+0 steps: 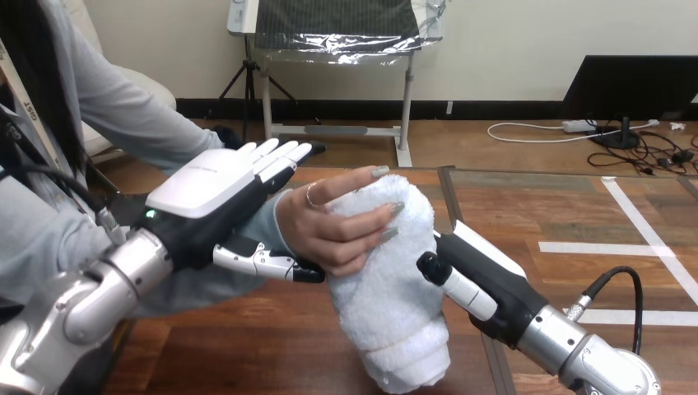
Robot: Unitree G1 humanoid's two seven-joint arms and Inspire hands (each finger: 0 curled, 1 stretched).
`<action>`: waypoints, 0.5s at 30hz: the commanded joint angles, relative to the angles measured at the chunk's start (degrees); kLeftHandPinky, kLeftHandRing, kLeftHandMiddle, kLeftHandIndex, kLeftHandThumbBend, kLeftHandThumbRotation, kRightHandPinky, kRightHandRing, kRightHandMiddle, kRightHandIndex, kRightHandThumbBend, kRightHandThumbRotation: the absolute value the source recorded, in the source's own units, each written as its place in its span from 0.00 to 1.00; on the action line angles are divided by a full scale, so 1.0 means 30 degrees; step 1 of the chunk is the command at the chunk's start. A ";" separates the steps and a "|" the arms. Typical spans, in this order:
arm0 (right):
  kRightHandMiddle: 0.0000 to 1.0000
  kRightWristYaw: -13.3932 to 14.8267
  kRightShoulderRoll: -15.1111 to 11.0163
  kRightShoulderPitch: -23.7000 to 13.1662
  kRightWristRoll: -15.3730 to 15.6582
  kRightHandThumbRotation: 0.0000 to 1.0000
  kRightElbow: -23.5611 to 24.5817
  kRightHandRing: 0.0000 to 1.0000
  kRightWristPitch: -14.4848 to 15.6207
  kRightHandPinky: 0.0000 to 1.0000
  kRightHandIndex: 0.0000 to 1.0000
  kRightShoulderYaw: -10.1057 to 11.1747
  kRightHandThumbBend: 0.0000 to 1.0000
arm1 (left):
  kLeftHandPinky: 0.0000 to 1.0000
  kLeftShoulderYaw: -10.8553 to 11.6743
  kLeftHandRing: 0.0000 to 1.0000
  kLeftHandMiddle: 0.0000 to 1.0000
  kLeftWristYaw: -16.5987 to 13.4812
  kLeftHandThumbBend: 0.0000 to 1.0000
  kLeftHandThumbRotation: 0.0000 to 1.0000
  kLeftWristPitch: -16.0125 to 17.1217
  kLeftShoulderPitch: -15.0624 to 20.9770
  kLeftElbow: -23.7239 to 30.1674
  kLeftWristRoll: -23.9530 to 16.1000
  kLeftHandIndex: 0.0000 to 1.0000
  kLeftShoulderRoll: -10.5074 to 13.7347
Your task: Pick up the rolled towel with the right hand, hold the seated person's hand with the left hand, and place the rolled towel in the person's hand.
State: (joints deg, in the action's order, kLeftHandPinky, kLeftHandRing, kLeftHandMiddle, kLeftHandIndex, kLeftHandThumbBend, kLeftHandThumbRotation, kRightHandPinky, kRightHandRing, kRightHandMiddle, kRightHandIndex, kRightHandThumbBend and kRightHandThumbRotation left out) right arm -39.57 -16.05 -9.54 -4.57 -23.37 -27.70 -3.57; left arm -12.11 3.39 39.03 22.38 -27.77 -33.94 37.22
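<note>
The rolled white towel (pixel 393 296) stands nearly upright at the middle of the head view. The person's hand (pixel 333 230) comes in from the left and wraps its fingers round the towel's upper part. My left hand (pixel 216 188) lies against the person's wrist, fingers (pixel 280 155) straight behind it and thumb (pixel 265 262) reaching under it. My right hand (pixel 486 284) grips the towel from the right. Its thumb (pixel 449 280) presses on the towel's side and its fingers are hidden behind the roll.
The wooden table (pixel 247 346) runs under both arms. White tape lines (pixel 634 247) mark its right part, and a black cable (pixel 613 284) arcs beside my right forearm. The person's sleeve (pixel 49 230) covers the left edge.
</note>
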 commanded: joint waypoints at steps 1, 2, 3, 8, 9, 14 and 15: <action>1.00 -0.0314 -0.0116 -0.1250 -0.0117 1.00 -0.0318 0.99 -0.0735 0.92 1.00 -0.0188 1.00 | 1.00 0.0471 1.00 1.00 -0.0791 1.00 0.85 0.0265 0.0118 0.0925 0.0080 1.00 0.0118; 1.00 -0.0371 -0.0138 -0.1262 -0.0143 1.00 -0.0431 0.99 -0.0804 0.93 1.00 -0.0172 1.00 | 1.00 0.0510 1.00 1.00 -0.0880 1.00 0.85 0.0306 0.0012 0.1002 0.0122 1.00 0.0102; 1.00 -0.0403 -0.0149 -0.1275 -0.0152 1.00 -0.0508 0.99 -0.0852 0.93 1.00 -0.0162 1.00 | 1.00 0.0528 1.00 1.00 -0.0941 1.00 0.85 0.0326 -0.0052 0.1050 0.0144 1.00 0.0097; 1.00 -0.0531 -0.0178 -0.1320 -0.0224 1.00 -0.0932 1.00 -0.1109 0.95 1.00 -0.0085 1.00 | 1.00 0.0685 1.00 1.00 -0.1213 1.00 0.86 0.0325 -0.0548 0.1569 0.0255 1.00 0.0078; 1.00 -0.0553 -0.0181 -0.1322 -0.0240 1.00 -0.1006 1.00 -0.1165 0.96 1.00 -0.0067 1.00 | 1.00 0.0720 1.00 1.00 -0.1239 1.00 0.86 0.0290 -0.0663 0.1706 0.0282 1.00 0.0076; 1.00 -0.0564 -0.0153 -0.1387 -0.0238 1.00 -0.1395 1.00 -0.1404 0.97 1.00 0.0009 1.00 | 1.00 0.0900 1.00 1.00 -0.1383 1.00 0.87 0.0142 -0.1176 0.2314 0.0384 1.00 0.0062; 1.00 -0.0551 -0.0151 -0.1387 -0.0239 1.00 -0.1453 1.00 -0.1436 0.97 1.00 0.0027 1.00 | 1.00 0.0949 1.00 1.00 -0.1442 1.00 0.87 0.0174 -0.1286 0.2425 0.0435 1.00 0.0039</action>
State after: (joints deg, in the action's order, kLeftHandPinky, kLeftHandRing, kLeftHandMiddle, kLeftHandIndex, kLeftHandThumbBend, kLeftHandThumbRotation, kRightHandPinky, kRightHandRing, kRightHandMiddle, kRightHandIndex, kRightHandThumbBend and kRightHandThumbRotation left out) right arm -40.84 -16.21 -9.57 -4.66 -26.81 -29.99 -3.54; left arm -11.63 0.90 39.45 18.43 -24.64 -33.89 37.22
